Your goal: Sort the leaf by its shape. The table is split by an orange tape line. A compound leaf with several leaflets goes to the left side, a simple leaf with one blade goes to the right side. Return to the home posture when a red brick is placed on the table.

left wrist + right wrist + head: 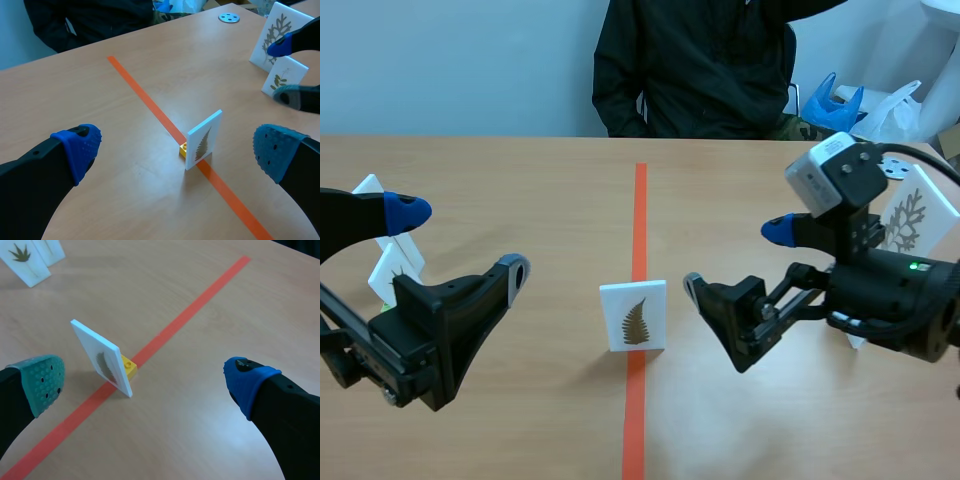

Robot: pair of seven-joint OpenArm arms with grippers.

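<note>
While both arms are hovering low over counter [550, 190], left end effector [462, 240] is standing wide open, holding nothing; right end effector [736, 258] is likewise gaping wide, gripping nothing. Between them, white fern leaf card [634, 316] is standing upright on orange tape line [639, 200], yellow brick [128, 365] sitting at its base, card touching neither end effector. Two leaf cards [395, 268] are standing beyond left end effector; branched-leaf card [912, 215] is standing behind right arm. Person [700, 60] is sitting across counter.
</note>
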